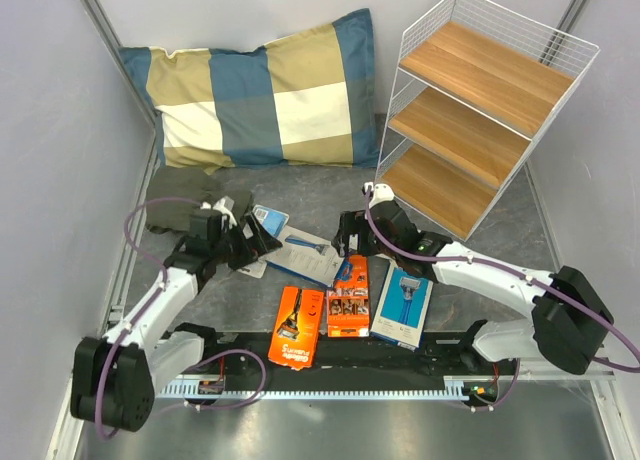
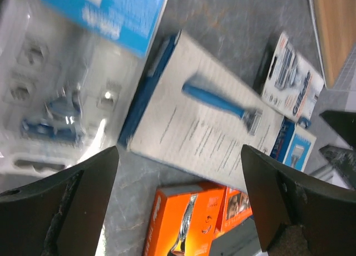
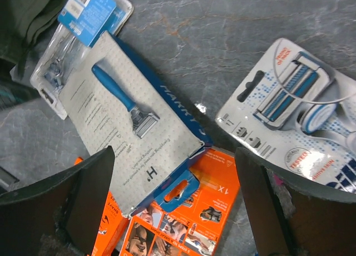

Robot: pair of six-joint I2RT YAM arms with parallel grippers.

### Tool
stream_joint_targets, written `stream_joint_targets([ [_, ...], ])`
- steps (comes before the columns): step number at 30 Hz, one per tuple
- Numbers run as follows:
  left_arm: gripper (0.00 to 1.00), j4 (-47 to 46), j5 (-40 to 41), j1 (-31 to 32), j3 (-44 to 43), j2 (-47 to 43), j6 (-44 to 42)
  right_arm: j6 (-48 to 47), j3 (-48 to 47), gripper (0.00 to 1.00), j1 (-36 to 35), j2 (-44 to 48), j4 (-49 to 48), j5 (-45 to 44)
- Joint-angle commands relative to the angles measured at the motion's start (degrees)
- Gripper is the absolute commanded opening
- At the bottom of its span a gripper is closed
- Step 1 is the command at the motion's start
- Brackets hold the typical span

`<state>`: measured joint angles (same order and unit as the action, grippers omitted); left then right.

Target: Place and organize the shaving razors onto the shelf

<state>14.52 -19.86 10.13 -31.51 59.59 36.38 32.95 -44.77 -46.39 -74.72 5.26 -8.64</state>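
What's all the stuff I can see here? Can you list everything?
pillow: one, blue, tan and white checks, far left
shelf: one, white wire with three wooden boards, far right
table: one, grey, under everything
dark green cloth: one, left, in front of the pillow
blue razor boxes: two, blue and white, one mid-table, one near right
orange razor cards: two, orange, side by side, near middle
clear blister packs: two, clear with blue, one on each side of the mid-table box
left gripper: one, black, open, above the packs
right gripper: one, black, open, above the packs
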Motion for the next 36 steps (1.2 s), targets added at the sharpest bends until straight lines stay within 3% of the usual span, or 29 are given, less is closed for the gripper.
stream_joint_targets([
  [1,0.99,-3.4,-1.9,3.2,7.2,-8.0,12.2,-0.6,0.7,0.98,-0.3,-1.5,-4.4,4.8],
  [5,0.99,-1.1,1.4,9.6,9.7,-14.1,15.2,-0.5,1.4,0.98,-0.2,-1.0,-4.6,5.9],
  [8,0.99,1.3,5.3,13.1,9.1,-13.7,15.6,-0.3,2.1,0.98,-0.3,-0.7,-4.8,7.3],
  [18,0.99,-3.1,7.9,15.4,13.0,-10.2,19.1,-1.7,4.2,0.98,-0.3,-5.3,-11.5,8.5],
  [21,0.99,-6.8,7.7,15.4,14.1,-8.3,20.0,-2.4,5.0,0.98,-0.1,-7.3,-16.2,8.5],
  [29,0.99,-27.8,5.5,15.4,19.9,0.0,25.4,-5.2,2.6,0.98,1.0,-13.4,-23.3,8.6],
  [36,0.96,-41.9,6.8,15.4,24.6,5.3,28.9,-3.9,2.7,0.98,2.0,-19.1,-28.3,21.0],
])
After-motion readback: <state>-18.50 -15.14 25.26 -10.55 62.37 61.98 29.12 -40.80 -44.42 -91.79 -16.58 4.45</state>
